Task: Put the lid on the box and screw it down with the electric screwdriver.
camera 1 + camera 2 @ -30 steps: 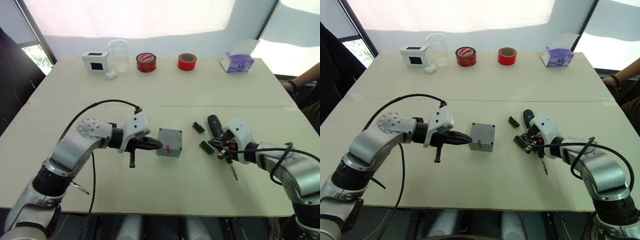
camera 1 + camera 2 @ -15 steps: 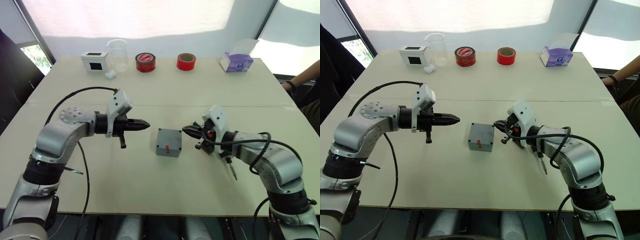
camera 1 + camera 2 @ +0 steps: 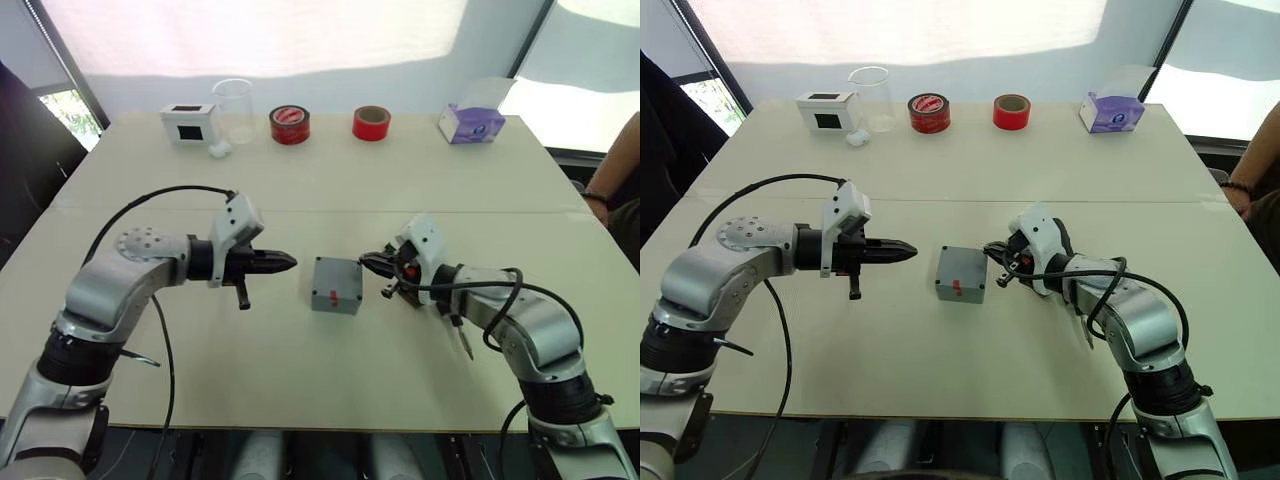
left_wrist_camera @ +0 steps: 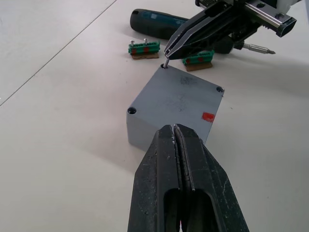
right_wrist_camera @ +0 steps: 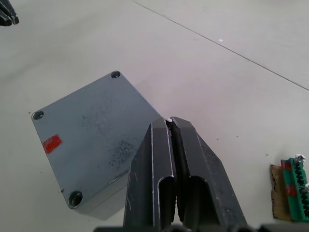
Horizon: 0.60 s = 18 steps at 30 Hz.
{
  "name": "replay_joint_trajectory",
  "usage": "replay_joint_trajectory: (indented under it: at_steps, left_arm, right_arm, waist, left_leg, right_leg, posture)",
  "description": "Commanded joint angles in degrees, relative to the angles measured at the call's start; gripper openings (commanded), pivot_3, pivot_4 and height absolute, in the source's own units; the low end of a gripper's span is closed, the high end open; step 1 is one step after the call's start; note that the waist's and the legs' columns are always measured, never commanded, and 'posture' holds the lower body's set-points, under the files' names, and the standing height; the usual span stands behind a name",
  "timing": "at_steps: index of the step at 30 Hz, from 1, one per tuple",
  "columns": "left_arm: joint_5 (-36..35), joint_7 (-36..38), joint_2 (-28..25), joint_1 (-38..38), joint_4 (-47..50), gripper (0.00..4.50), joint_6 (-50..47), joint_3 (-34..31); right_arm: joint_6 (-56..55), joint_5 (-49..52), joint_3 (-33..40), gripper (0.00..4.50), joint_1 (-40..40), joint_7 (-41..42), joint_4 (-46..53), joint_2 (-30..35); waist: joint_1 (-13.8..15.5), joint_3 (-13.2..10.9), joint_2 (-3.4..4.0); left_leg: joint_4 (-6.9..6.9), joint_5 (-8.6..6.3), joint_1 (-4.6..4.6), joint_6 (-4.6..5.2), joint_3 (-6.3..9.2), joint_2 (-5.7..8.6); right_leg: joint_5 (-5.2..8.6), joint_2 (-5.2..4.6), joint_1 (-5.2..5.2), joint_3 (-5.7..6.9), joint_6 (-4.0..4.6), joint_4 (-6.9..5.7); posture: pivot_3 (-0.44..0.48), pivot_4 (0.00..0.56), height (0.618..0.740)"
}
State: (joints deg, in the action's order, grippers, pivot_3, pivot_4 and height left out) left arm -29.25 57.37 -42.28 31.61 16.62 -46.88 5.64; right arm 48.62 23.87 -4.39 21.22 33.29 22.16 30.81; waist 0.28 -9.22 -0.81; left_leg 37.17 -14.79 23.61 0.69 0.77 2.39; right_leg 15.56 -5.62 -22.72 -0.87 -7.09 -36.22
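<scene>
Both grippers closed — left gripper (image 3: 287, 262), right gripper (image 3: 366, 262)

Electric screwdriver (image 4: 159, 22) partly hidden behind right gripper (image 4: 166, 50).

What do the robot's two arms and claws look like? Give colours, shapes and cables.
Both arms are rounded silver-grey metal with black joints and white wrist housings. A loose black cable loops along each arm. The left claw and the right claw each have two glossy black fingers tapering to a point. The right wrist housing has a small red spot.
</scene>
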Motion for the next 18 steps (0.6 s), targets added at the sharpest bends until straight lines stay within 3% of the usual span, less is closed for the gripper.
replay_joint_trajectory:
  at_steps: [1,15,18]
  left_arm:
    - [-0.15,0.28,-0.48,0.75,0.68,0.00,1.15,-0.76]
    - [0.33,0.29,-0.39,0.22,0.04,0.00,2.37,-0.25]
    - [0.24,0.11,-0.21,-0.12,0.27,0.00,2.26,-0.30]
  right_arm:
    - [-1.23,-0.31,-0.14,0.02,0.23,0.28,0.65,0.06]
    - [-2.73,-2.26,-1.61,0.02,0.81,0.33,-2.08,-0.60]
    - [-2.62,-2.54,-1.49,0.68,0.95,0.47,-2.20,-0.27]
  waist:
    - [0.01,0.00,0.00]
    - [0.02,0.00,0.00]
    - [0.01,0.00,0.00]
  left_leg:
    - [0.00,0.00,0.00,0.00,0.00,0.00]
    - [0.00,0.00,0.00,0.00,0.00,0.00]
    - [0.00,0.00,0.00,0.00,0.00,0.00]
  right_leg:
    - [0.00,0.00,0.00,0.00,0.00,0.00]
    - [0.00,0.00,0.00,0.00,0.00,0.00]
    - [0.00,0.00,0.00,0.00,0.00,0.00]
  posture:
    - [0.000,0.150,0.740]
    - [0.000,0.150,0.740]
    - [0.000,0.150,0.740]
